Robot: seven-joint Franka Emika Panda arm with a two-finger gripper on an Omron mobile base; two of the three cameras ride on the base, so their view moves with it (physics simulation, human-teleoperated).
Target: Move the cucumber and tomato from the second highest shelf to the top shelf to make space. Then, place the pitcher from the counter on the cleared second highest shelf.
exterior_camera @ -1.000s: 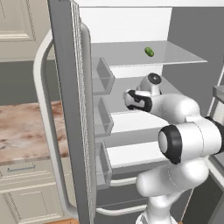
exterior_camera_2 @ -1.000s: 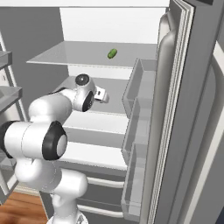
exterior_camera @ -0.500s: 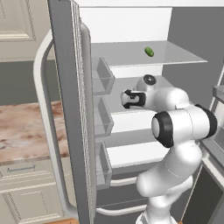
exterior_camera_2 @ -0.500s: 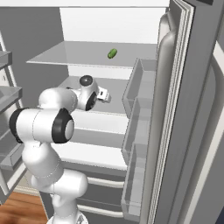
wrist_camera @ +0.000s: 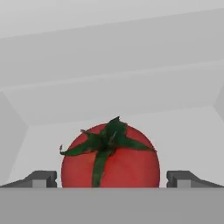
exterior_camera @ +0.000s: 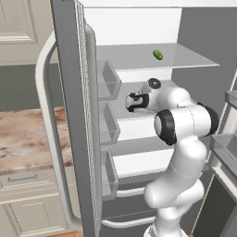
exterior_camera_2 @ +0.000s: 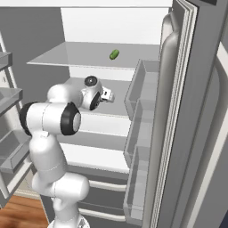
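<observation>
Looking along our released claw (wrist_camera: 111,179), we saw the tomato (wrist_camera: 110,156) low at centre frame, between the fingertips (wrist_camera: 41,178).

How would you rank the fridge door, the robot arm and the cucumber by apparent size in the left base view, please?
1. The fridge door, though it stands nearest the camera, which inflates it.
2. The robot arm.
3. The cucumber, clearly smallest, lying far back on the top shelf.
</observation>
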